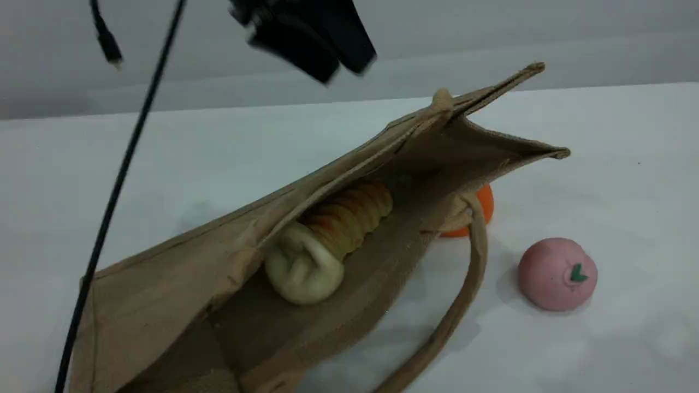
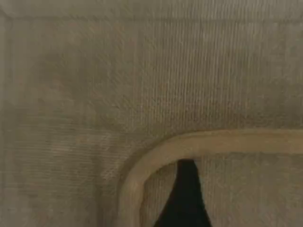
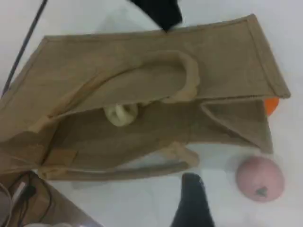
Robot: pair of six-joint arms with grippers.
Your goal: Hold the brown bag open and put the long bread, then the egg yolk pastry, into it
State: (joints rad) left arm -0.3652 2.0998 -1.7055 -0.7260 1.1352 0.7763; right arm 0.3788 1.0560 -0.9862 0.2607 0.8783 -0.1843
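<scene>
- The brown bag [image 1: 164, 273] lies on its broad side on the table [image 1: 600, 164]. Its mouth is turned toward the scene camera and gapes as a long slit.
- The long bread [image 1: 352, 215] is inside the bag and rests on the lower wall, under the sagging upper wall.
- The egg yolk pastry [image 1: 304, 268] is still outside the bag. The pale round part in the bag is the near end of the bread itself.
- I judge that only the long bread is in the bag, so the putting-in part is not finished. What seems left is to hold the bag open and put the egg yolk pastry in.
- The left gripper [image 1: 333, 54] is a dark blurred shape above the bag's far edge and does not touch the bag in the scene view. I cannot tell whether its fingers are spread or together.
- In the left wrist view, a single fingertip is close over the bag's cloth and one beige handle [image 2: 189, 142], and nothing appears pinched there.
- The right gripper [image 3: 191, 203] hangs high above the table, beside the bag. Its jaws are spread and carry nothing.
- An orange piece [image 1: 483, 210] is half hidden behind the right end of the bag, just beside it.
- A pink ball [image 1: 557, 274] with a green leaf mark lies apart from the bag, to the right of the lower handle loop [image 1: 464, 295].
- A black cable [image 1: 120, 180] hangs down across the left side of the scene, in front of the bag's left end.
- Nothing blocks the mouth, but the upper wall sags low over the bread.
</scene>
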